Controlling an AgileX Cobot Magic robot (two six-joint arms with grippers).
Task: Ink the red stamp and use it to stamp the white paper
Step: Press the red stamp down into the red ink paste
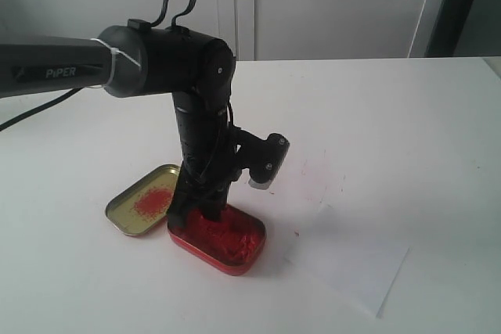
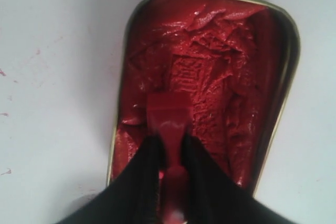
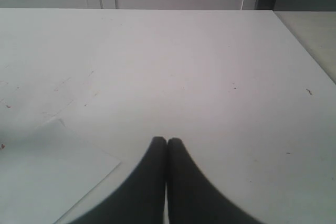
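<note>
Left wrist view: end effector (image 2: 171, 144) pinches red stamp (image 2: 167, 114) onto ink paste (image 2: 215, 72).

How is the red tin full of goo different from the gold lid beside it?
The red oblong metal tin is packed with lumpy red paste; the shallow gold metal lid has only a small red smear. The tin is red-walled and deeper; the lid is gold and flatter. The left gripper holds the tiny red plastic stamp over the tin, not the lid. Both are rounded rectangles lying open side up.
</note>
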